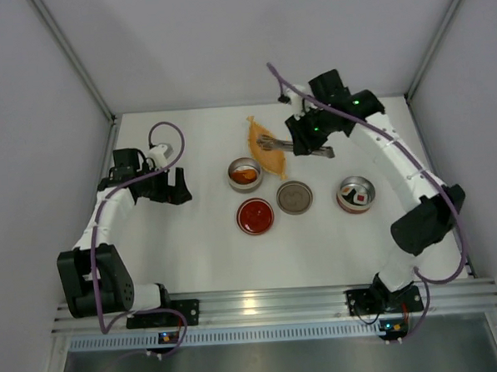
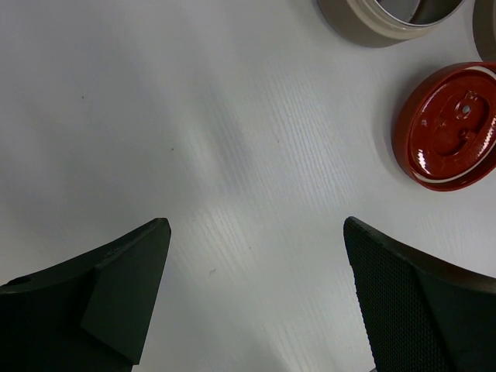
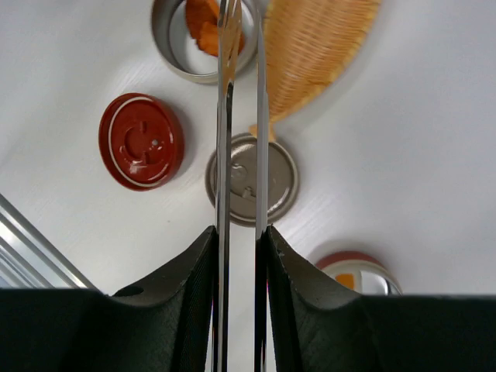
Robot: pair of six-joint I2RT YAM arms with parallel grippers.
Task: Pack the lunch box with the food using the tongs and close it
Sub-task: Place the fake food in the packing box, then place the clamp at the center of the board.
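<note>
My right gripper point(image 3: 240, 232) is shut on the tongs point(image 3: 223, 132), one finger pressing each silver arm from outside. In the top view the tongs point(image 1: 273, 141) reach left from the right gripper point(image 1: 300, 142), tips over the orange leaf-shaped dish point(image 1: 268, 162). A round steel lunch box bowl point(image 1: 232, 173) holds orange-brown food point(image 1: 246, 176); the right wrist view shows that food point(image 3: 203, 23) just left of the tong tips. A red-rimmed bowl point(image 1: 342, 189) holds a food cube point(image 1: 360, 197). My left gripper point(image 1: 169, 190) hangs open over bare table, with nothing between its fingers point(image 2: 132, 271).
A red lid point(image 1: 256, 216) and a grey metal lid point(image 1: 295, 197) lie flat between the two bowls. The left wrist view catches the red lid point(image 2: 449, 128) at the right edge and a bowl's wall point(image 2: 364, 23) at the top. Grey walls ring the white table.
</note>
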